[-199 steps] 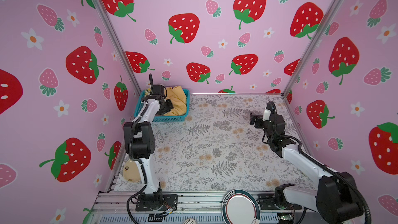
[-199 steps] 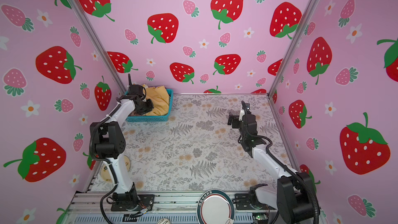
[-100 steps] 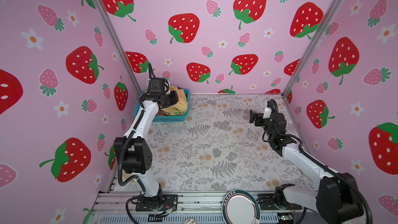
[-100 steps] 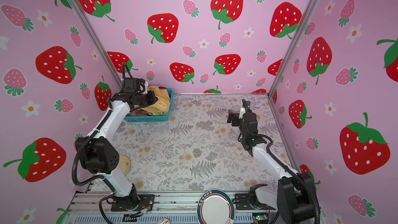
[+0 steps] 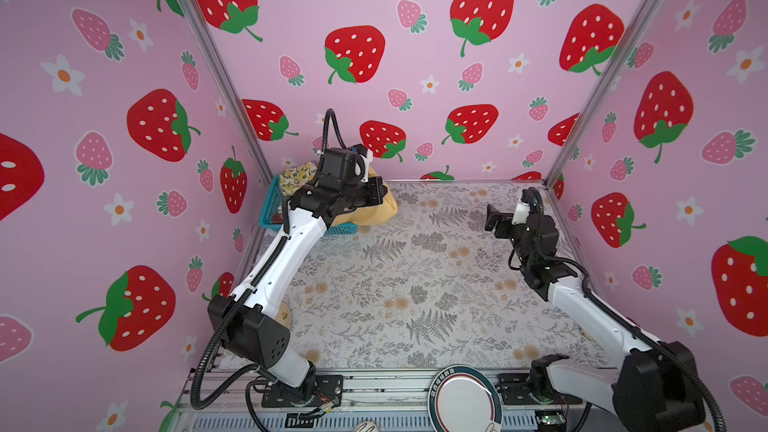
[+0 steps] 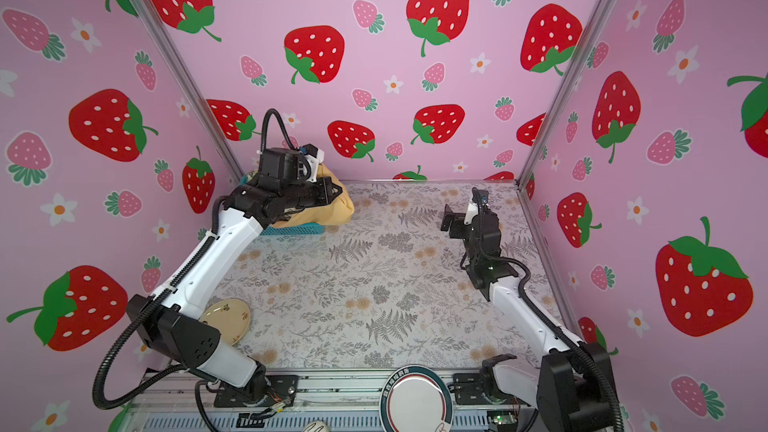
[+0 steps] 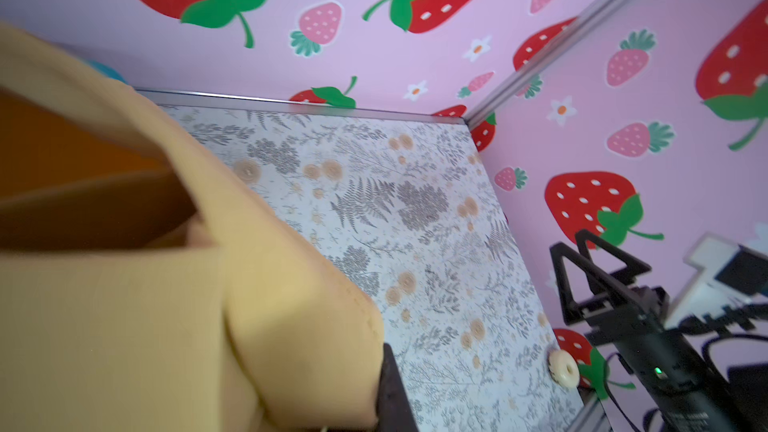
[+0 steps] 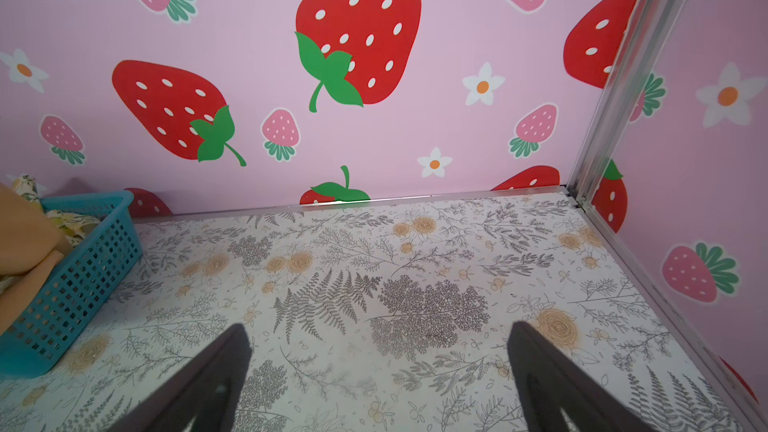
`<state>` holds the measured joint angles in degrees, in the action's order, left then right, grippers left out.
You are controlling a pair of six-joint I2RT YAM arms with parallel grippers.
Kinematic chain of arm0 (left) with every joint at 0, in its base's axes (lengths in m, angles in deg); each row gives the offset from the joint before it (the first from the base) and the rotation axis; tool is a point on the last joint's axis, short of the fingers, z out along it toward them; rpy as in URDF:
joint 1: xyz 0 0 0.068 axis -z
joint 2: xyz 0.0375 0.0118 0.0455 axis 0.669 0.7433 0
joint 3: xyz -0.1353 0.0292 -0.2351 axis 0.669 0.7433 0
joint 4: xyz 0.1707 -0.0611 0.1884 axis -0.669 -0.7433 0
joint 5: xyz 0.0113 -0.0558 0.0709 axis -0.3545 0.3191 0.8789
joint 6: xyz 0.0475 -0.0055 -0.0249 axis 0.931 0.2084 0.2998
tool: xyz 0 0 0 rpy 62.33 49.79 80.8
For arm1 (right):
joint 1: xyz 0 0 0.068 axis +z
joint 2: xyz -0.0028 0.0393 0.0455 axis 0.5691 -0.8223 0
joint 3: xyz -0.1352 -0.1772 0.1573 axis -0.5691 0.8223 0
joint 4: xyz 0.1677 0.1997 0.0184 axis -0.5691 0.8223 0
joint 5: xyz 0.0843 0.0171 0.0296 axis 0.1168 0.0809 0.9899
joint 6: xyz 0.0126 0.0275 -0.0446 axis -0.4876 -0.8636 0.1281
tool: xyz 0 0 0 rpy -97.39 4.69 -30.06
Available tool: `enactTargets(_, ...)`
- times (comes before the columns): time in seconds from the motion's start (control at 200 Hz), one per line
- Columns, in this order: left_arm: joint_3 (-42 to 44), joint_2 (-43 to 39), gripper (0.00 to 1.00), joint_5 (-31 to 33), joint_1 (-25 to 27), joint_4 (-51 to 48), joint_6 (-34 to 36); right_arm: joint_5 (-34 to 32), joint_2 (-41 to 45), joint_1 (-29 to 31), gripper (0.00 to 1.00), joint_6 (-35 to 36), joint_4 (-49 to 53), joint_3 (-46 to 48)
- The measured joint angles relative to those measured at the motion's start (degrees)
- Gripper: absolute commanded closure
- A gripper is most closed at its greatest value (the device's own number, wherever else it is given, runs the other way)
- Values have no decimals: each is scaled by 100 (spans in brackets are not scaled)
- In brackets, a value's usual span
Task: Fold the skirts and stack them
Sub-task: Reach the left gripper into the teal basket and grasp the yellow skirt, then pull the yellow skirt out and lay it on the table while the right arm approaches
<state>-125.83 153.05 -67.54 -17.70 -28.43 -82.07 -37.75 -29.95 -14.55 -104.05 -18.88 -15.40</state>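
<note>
Clamps mustard-yellow skirt [image 5: 376, 214] in left end effector [image 5: 377, 195]; holds right end effector [image 8: 379, 336] wide open, empty. Judged soft, limp; pinch corners.

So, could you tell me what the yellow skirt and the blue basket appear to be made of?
Yellow skirt: soft, matte cloth, possibly a thick cotton. It hangs in rounded folds with no sheen.
Basket: rigid teal plastic, by its moulded grid of square holes and smooth solid rim.
</note>
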Motion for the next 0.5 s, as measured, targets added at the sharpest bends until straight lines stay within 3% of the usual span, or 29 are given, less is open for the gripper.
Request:
enactTargets(0.25, 570, 153, 100, 686, 1416, 507, 0, -361, 81, 0, 0, -323, 389, -63)
enactTargets(0.5, 1008, 1840, 100, 1488, 2756, 1421, -225, -800, 328, -48, 0, -903, 914, 85)
